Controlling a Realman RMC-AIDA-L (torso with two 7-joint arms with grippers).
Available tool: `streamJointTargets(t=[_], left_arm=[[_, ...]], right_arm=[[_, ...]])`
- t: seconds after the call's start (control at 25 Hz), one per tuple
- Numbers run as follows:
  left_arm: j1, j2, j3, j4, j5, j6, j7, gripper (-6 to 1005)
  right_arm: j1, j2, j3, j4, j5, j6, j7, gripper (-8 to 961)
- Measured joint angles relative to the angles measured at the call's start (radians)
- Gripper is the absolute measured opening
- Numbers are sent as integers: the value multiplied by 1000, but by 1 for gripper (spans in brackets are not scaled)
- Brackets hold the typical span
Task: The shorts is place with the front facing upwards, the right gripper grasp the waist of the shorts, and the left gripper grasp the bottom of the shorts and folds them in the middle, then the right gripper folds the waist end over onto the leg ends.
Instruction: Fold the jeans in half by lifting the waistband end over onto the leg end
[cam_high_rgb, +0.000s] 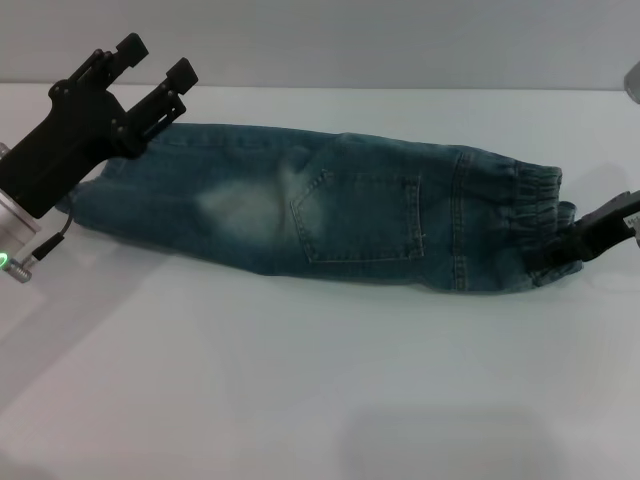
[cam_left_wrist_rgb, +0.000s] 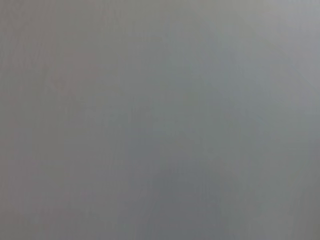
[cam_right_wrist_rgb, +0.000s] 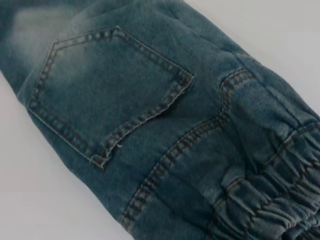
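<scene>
The denim shorts (cam_high_rgb: 330, 205) lie folded lengthwise on the white table (cam_high_rgb: 320, 380), a back pocket (cam_high_rgb: 360, 215) facing up. The leg ends (cam_high_rgb: 100, 205) point left and the gathered waist (cam_high_rgb: 535, 215) points right. My left gripper (cam_high_rgb: 155, 60) hangs open above the leg ends, tilted up and holding nothing. My right gripper (cam_high_rgb: 560, 255) sits at the table's right edge, part open at the waist band. The right wrist view shows the pocket (cam_right_wrist_rgb: 107, 95) and the ruffled waist (cam_right_wrist_rgb: 280, 190) close up. The left wrist view shows only plain grey surface.
Bare white table surface surrounds the shorts in front and to the left. A pale wall runs behind the table's far edge (cam_high_rgb: 400, 88).
</scene>
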Motion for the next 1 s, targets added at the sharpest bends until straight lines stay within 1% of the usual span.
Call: streamJointTargets(t=[0.16,0.28,0.44,0.68,1.0], left_arm=[[1,0,0,0,0,1,0,752],[1,0,0,0,0,1,0,752],[1,0,0,-2,1,1,0,752],[1,1,0,-3,0,10,0,752],[-4,1,0,-3,5,15,0,752]], right_arm=[[-10,0,8,-11,8,1,-1,434],[-35,0,12,-25,49,7,-1,430],[-67,-8,8,-36,103,7,-1,426],[-103,-15,14,-37,107,15,-1,419],[-123,-1,17,-28,113,64,-8,410]])
